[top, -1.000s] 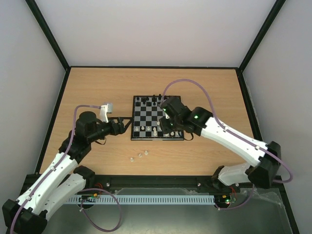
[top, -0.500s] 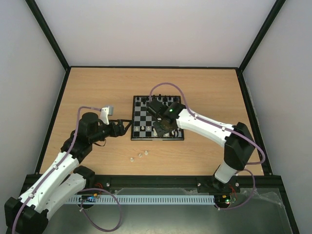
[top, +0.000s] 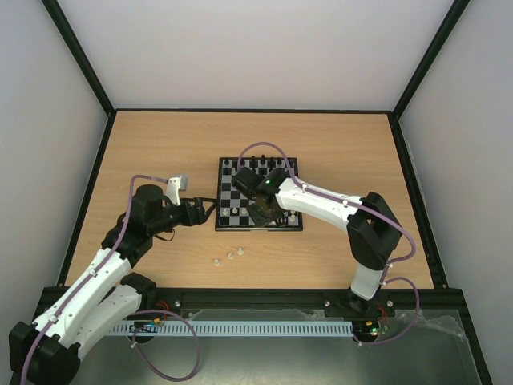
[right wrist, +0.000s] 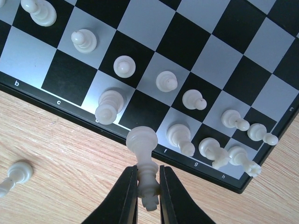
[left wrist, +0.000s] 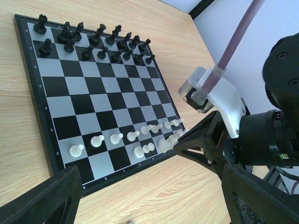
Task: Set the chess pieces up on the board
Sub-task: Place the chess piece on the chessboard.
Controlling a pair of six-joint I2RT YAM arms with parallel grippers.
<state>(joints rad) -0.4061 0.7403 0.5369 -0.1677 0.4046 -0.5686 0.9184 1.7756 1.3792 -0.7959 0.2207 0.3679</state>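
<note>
Over on the left, the left gripper (top: 207, 211) hangs just off the left edge of the small square chessboard (left wrist: 93, 100) with its black and pale grey squares and thin black border. Its jaws are spread wide and hold nothing. A little nearer us, on the light wooden tabletop (top: 160, 152), three loose whitish translucent chess pieces (top: 230, 256) lie in a short slanting line, apart from the board and near its near-left corner.

On to the board itself: tiny black chess pieces (left wrist: 65, 33) crowd the two far rows. There is writing to read here. Small pale numerals run down the left border, a 4 beside the middle and a 2 beside the second row from the near edge (the farthest ones are too small for me to swear to). Along the near border the right wrist camera picks out b, c, then f, g, h. Whitish pawns (right wrist: 124, 66) stand along that second row. Taller whitish pieces (right wrist: 180, 135) stand in the nearest row above f, g and h, plus one more just one square right of c.

And on the right, the right gripper (right wrist: 148, 170) is clamped tight on a whitish piece with a notched head (right wrist: 142, 140), pinching it by its upper part. The base pokes out past the fingertips over the near border, just left of the letter f. Whether it touches the board I cannot tell.
</note>
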